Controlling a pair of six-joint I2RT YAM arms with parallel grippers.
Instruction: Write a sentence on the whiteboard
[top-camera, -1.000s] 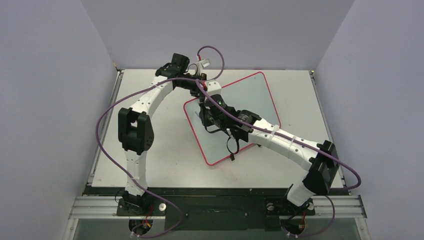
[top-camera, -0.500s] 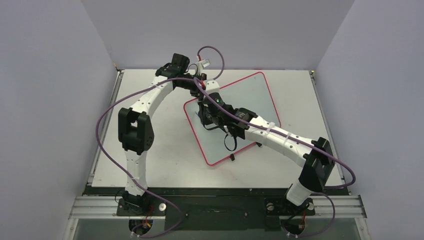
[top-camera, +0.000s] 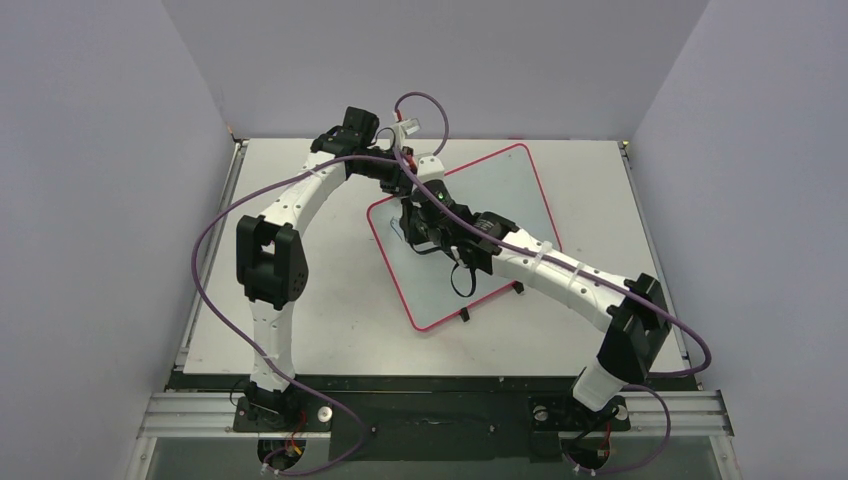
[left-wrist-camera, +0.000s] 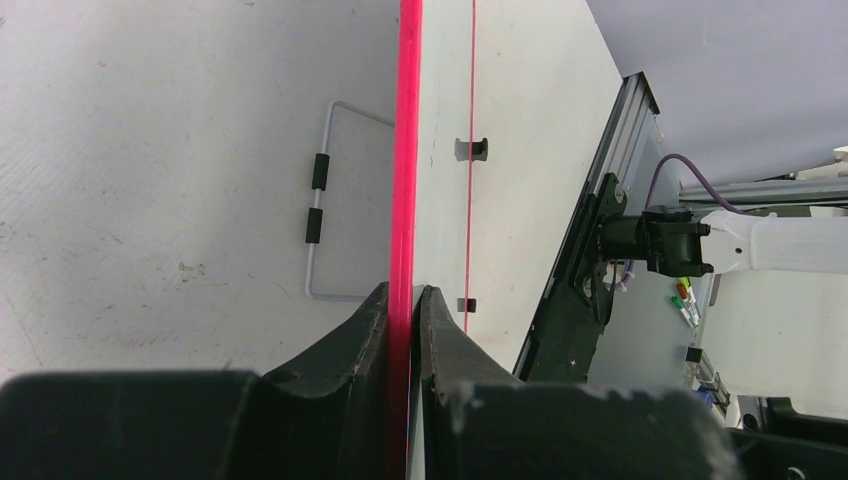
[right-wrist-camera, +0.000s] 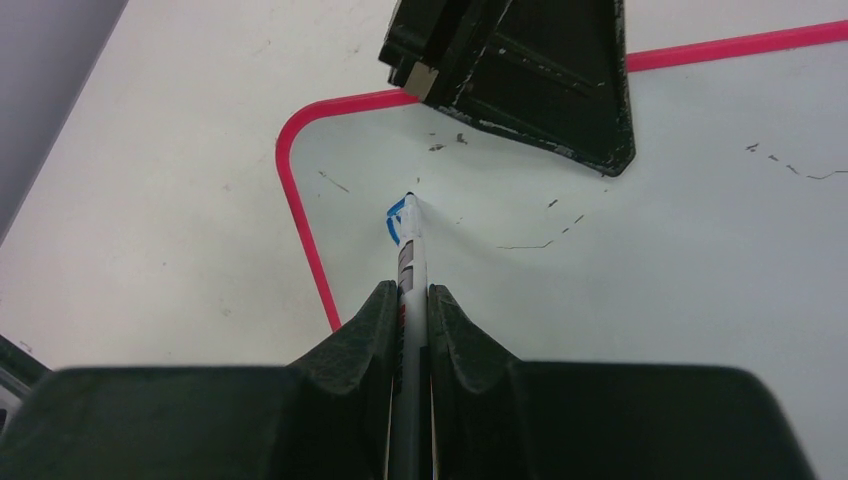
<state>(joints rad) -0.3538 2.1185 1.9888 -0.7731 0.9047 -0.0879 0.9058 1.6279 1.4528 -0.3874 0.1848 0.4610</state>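
The whiteboard (top-camera: 500, 195) lies turned at an angle on the table, white with a red-pink rim. My left gripper (top-camera: 404, 180) is shut on its far left edge; in the left wrist view the rim (left-wrist-camera: 408, 150) runs straight between the closed fingers of that gripper (left-wrist-camera: 404, 292). My right gripper (right-wrist-camera: 413, 290) is shut on a white marker (right-wrist-camera: 411, 250), whose tip touches the board (right-wrist-camera: 650, 230) near its rounded corner. Of the sentence, only a small blue curved stroke (right-wrist-camera: 395, 218) shows at the tip. From above, the stroke shows just beside the right gripper (top-camera: 415, 228).
Black clips (top-camera: 465, 314) sit on the board's near edge. A wire stand (left-wrist-camera: 325, 200) shows beside the rim in the left wrist view. The left gripper's black body (right-wrist-camera: 520, 70) hangs just beyond the marker tip. Purple cables loop over both arms.
The right arm has moved slightly toward the table's far side and to the right, carrying the marker along. The left arm and the board have not moved.
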